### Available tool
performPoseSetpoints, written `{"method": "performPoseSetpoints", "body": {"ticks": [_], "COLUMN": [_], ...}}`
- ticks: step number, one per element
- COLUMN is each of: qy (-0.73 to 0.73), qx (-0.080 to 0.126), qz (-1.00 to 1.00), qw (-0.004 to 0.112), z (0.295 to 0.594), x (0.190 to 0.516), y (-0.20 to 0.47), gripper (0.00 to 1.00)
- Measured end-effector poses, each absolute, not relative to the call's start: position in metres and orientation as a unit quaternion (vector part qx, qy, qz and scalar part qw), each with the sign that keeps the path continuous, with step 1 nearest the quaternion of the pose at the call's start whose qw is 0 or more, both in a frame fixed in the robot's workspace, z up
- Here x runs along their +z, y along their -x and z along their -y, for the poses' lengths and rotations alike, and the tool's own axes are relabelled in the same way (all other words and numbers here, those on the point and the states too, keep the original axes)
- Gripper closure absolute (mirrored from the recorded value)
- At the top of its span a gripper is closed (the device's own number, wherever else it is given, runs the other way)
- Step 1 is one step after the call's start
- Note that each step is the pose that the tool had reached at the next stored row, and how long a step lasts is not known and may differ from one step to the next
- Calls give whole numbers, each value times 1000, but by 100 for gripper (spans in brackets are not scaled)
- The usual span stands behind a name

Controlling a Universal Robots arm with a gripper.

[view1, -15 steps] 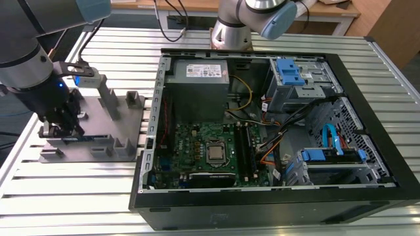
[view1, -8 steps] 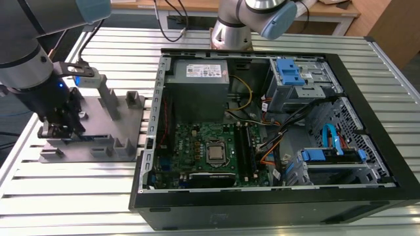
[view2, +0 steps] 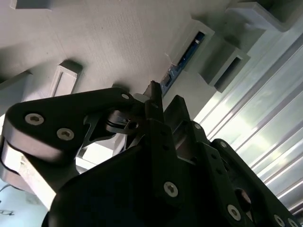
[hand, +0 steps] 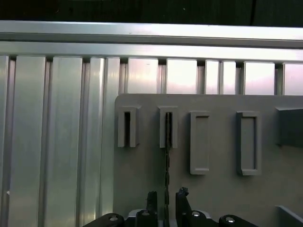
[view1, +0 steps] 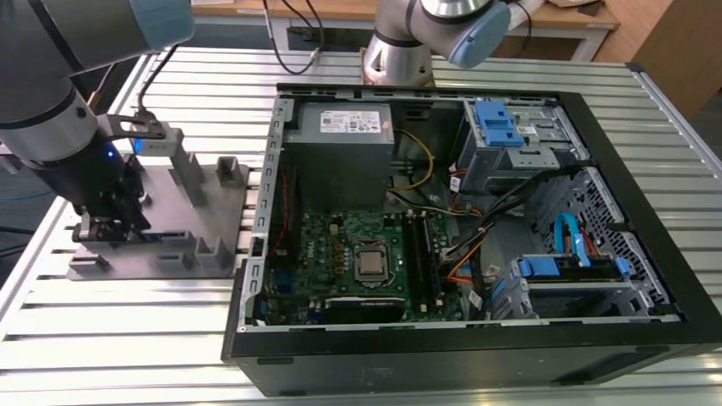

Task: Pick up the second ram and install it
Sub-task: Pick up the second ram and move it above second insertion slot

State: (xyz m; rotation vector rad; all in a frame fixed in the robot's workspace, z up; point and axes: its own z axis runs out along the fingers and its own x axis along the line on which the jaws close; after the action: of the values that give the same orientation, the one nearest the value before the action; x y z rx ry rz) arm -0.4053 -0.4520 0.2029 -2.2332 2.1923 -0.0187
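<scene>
Slatted metal table (view1: 135, 313) carries everything. The open computer case (view1: 451, 365) lies on its side towards the exterior view's right, with the green motherboard (view1: 338, 245) inside. My arm (view1: 57, 110) is at the exterior view's left, over the grey holder plate (view1: 169, 216) beside the case. My gripper (view1: 107, 233) is down at that plate, well apart from the motherboard. The second ram (hand: 166, 156) stands on edge in a slotted post of the plate, also seen as a blue strip in the second wrist view (view2: 187, 53). In the first wrist view my gripper (hand: 166, 195) straddles the stick. Fingers (hand: 182, 198) are apart, one on each side, a thin gap either side. Released, not clamping, with the stick seated in its holder.
</scene>
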Motion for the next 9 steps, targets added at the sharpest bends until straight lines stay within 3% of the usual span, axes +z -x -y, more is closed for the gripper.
{"method": "performPoseSetpoints", "body": {"ticks": [9], "qy": [714], "qx": [-6], "qz": [-701], "qw": [6], "z": [452], "x": [193], "y": [405], "gripper": [70]}}
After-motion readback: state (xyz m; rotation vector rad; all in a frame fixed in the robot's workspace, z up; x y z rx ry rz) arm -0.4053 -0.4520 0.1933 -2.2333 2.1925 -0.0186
